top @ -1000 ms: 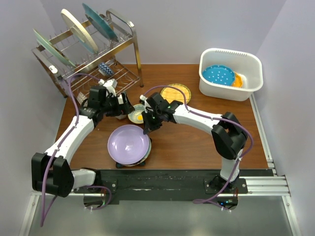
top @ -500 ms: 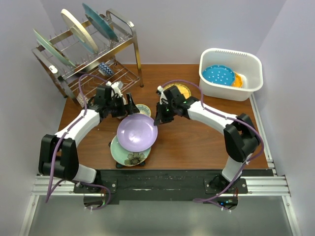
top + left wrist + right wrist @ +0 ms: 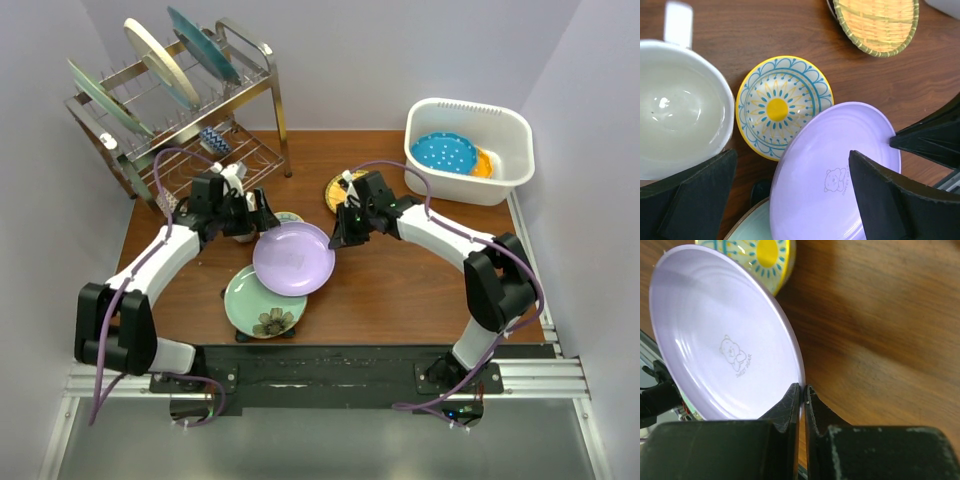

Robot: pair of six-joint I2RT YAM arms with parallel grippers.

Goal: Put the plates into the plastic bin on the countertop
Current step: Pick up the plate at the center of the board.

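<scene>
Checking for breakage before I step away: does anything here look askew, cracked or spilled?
Nothing cracked or spilled. Only the lavender plate is askew: the right pincer pinches it by the rim alone, tilted, partly over the mint plate.

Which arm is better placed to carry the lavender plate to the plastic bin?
Right. The right tool is shut on the rim of the lavender plate, and the plastic bin stands on that side. The left tool is open, holding nothing.
</scene>
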